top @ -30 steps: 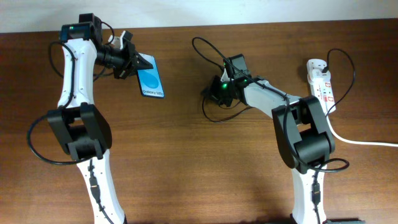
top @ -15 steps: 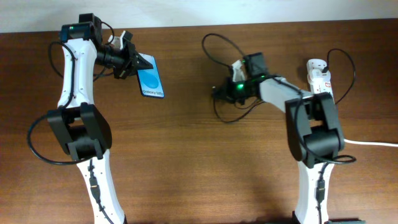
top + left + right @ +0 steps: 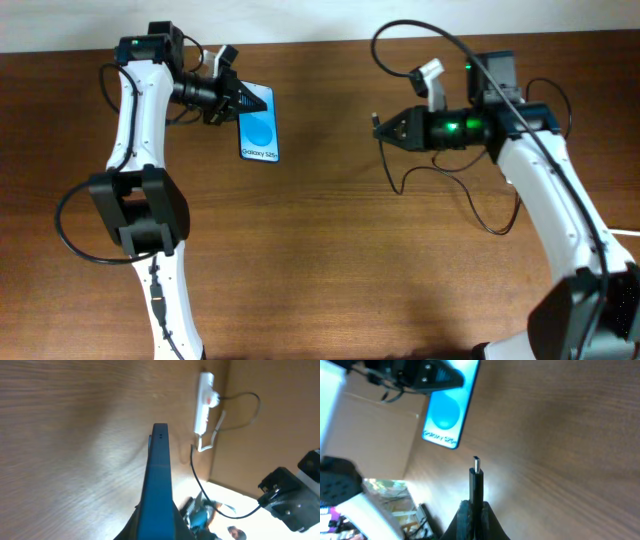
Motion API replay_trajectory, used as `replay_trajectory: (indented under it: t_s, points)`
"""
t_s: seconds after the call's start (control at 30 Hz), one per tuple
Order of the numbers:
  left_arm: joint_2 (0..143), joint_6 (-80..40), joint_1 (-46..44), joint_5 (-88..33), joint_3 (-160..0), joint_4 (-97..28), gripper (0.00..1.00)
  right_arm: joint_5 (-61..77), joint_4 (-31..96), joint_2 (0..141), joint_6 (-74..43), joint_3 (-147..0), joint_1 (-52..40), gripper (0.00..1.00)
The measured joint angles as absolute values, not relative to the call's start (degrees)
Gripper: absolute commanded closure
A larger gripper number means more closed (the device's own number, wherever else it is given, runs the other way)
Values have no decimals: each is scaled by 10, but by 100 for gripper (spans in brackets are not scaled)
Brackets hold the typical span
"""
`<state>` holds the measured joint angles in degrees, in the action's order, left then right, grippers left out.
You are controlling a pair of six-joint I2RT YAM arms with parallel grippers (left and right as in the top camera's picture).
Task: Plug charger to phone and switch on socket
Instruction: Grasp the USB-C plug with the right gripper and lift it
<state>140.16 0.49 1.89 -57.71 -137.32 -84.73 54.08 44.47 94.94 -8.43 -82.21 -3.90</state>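
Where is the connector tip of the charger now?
Overhead, the connector tip juts from the right end effector, right of centre, aimed at the back edge of the table, apart from the phone.

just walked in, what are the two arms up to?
Mid-handover toward plugging in. The left gripper holds the phone by one end, screen up. The right gripper grips the charger just behind its connector, tip aimed at the back edge of the table with a clear gap to the phone, so nothing is plugged in yet. The socket lies off to the side, untouched; its switch state can't be made out.
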Motion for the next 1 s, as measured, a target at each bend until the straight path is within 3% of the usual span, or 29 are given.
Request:
replay_trajectory:
  t_s: [0.57,0.8,1.0]
  points:
    - [1402,124,-9,-834,-1373,-891,100,616,582,792,-28,-822,-31,96]
    - [1402,116,-25,-866,-1373,-910,100,622,576,793,-29,-794,-47,96]
    - [1402,50,-27,-870,-1373,-851,100,627,460,793,-100,-756,-77,96]
